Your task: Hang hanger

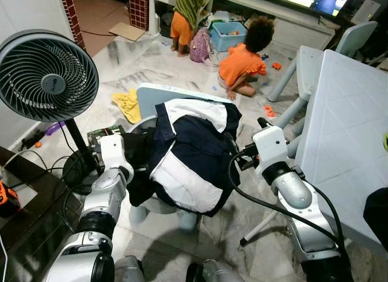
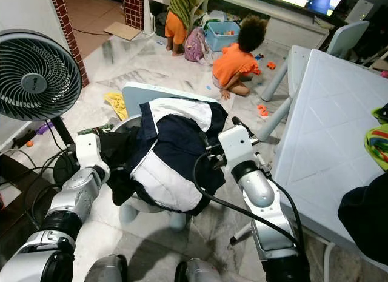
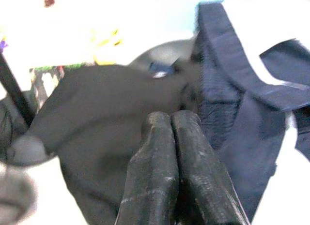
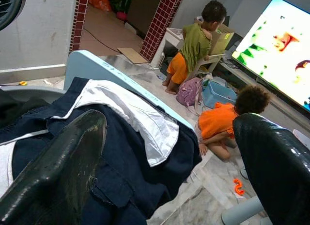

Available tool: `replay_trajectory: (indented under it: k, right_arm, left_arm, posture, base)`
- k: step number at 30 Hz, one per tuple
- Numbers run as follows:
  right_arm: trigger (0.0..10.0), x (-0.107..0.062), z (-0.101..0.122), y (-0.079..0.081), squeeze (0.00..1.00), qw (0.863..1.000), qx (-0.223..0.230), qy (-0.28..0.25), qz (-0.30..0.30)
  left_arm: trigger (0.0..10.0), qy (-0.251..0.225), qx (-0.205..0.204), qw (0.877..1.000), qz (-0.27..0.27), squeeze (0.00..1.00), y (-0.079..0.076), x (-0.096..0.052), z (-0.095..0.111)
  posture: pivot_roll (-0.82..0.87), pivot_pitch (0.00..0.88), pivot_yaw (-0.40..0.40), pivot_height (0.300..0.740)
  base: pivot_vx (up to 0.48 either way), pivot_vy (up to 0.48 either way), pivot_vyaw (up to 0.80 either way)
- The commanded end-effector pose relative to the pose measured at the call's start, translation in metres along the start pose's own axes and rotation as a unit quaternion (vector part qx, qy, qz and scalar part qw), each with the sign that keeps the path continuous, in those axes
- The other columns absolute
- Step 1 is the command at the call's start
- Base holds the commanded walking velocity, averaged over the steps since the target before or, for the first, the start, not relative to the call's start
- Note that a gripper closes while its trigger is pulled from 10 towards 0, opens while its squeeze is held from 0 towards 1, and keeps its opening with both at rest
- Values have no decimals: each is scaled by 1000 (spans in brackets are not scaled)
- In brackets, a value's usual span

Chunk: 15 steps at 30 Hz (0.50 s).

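Clothes [image 1: 188,154] flank both: left end effector [image 3: 170,119] closed, seemingly touching dark fabric; right end effector [image 4: 169,152] wide open.

Spread black fingers [image 4: 58,172] frame a navy-and-white garment [image 4: 121,138] on a chair [image 4: 92,67].

You're in a home living room. Beyond the clothes-draped chair [image 1: 182,154], two children [image 1: 242,57] play on the marble floor [image 1: 139,57] near a television [image 4: 276,46]. A standing fan [image 1: 45,76] stands left of it.

No text, label, brand or number can be read on anything in these views.
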State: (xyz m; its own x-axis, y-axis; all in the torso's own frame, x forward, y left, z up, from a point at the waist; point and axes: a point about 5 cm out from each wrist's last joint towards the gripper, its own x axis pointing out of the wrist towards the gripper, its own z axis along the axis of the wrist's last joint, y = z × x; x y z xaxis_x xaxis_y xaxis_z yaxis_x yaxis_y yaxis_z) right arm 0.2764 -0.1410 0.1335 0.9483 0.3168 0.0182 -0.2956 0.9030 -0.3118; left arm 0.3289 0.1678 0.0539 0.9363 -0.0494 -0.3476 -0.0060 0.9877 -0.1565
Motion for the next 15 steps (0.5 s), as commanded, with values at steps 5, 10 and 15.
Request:
replay_trajectory:
  k: [5,10,15]
  right_arm:
    - [10000,0,-3,-2,0,1000,-1,4,-6]
    - [10000,0,-3,-2,0,1000,-3,5,-7]
    - [10000,1,-4,-2,0,1000,-4,5,-6]
  left_arm:
    - [0,0,57,998,-38,0,-18,-3,-3]
    - [10000,39,-54,998,15,1000,-7,-6,-15]
    - [10000,96,-229,968,19,1000,-13,-18,-33]
  posture:
    - [-51,79,-116,740]
    - [-50,80,-116,740]
    - [-42,83,-119,740]
  base:
    - [0,0,0]
    - [0,0,0]
    - [0,0,0]
